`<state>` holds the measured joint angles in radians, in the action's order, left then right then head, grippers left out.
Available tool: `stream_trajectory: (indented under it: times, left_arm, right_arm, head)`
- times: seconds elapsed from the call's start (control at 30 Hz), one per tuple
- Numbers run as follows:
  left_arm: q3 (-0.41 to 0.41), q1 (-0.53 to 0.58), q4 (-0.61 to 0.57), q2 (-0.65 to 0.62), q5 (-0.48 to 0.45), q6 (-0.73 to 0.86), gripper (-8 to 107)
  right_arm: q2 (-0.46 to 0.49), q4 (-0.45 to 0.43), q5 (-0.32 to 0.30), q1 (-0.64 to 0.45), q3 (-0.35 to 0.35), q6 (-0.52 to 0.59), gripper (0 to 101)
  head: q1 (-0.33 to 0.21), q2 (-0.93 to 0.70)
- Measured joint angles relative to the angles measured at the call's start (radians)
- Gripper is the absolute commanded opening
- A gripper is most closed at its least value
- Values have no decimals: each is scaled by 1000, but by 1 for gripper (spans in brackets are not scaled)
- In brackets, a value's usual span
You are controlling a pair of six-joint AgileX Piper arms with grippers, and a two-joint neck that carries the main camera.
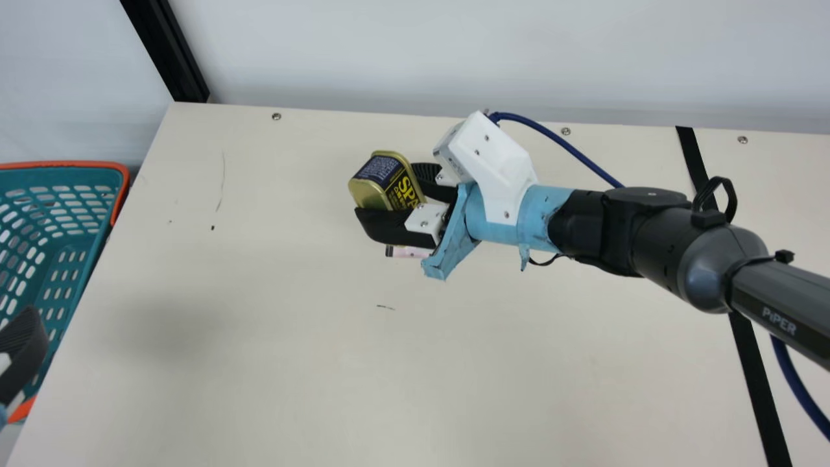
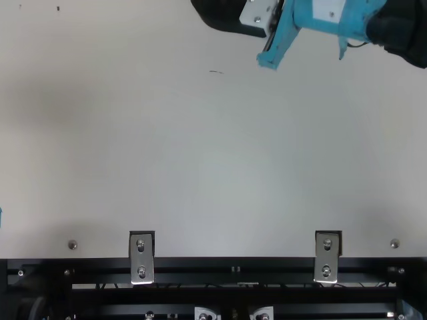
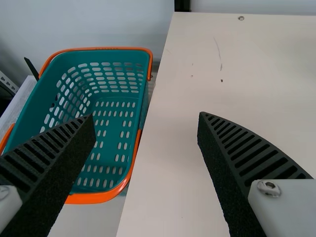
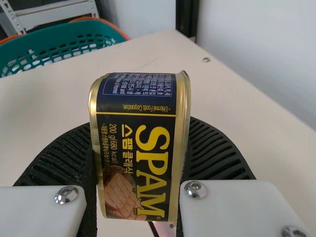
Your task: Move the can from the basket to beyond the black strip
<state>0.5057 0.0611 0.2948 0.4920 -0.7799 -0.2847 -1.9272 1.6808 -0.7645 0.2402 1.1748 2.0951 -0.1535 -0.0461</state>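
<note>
In the main view my right gripper [image 1: 393, 196] is shut on the gold-edged, dark-blue can [image 1: 397, 189], over the table's middle, left of the black strip [image 1: 755, 383]. In the right wrist view the can [image 4: 140, 153] is squeezed between both fingers of the right gripper [image 4: 139, 148], its yellow lettering facing the camera. The top view has part of the right gripper [image 2: 233, 15] at its upper edge. My left gripper [image 1: 19, 353] is at the main view's left edge, by the teal basket [image 1: 81, 250]. Its fingers stand wide apart in the left wrist view, the left gripper [image 3: 147, 117] holding nothing; the basket [image 3: 111, 111] has nothing inside.
A small pink object [image 1: 411, 251] lies partly hidden below the right gripper. The right forearm [image 1: 655, 227] crosses above the black strip. A pale wall [image 1: 454, 58] rises behind the table [image 1: 292, 363], and a black post [image 1: 168, 52] stands at its back left corner.
</note>
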Motion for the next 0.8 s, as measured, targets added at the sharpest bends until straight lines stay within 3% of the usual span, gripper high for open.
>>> stream_trajectory:
  times: [0.37,0.53,0.67,0.8]
  left_arm:
    - [0,0,0,0,0,0,90]
    - [0,0,0,0,0,0,90]
    - [0,0,0,0,0,0,90]
    - [0,0,0,0,0,0,90]
  right_arm:
    - [132,-61,57,-30,-31,-39,0]
    - [206,-166,109,-40,-43,-138,0]
    - [260,-261,185,-51,-58,-240,0]
    - [318,-412,243,-66,-77,-383,0]
  head:
    - [0,0]
    - [0,36]
    - [0,82]
    - [0,148]
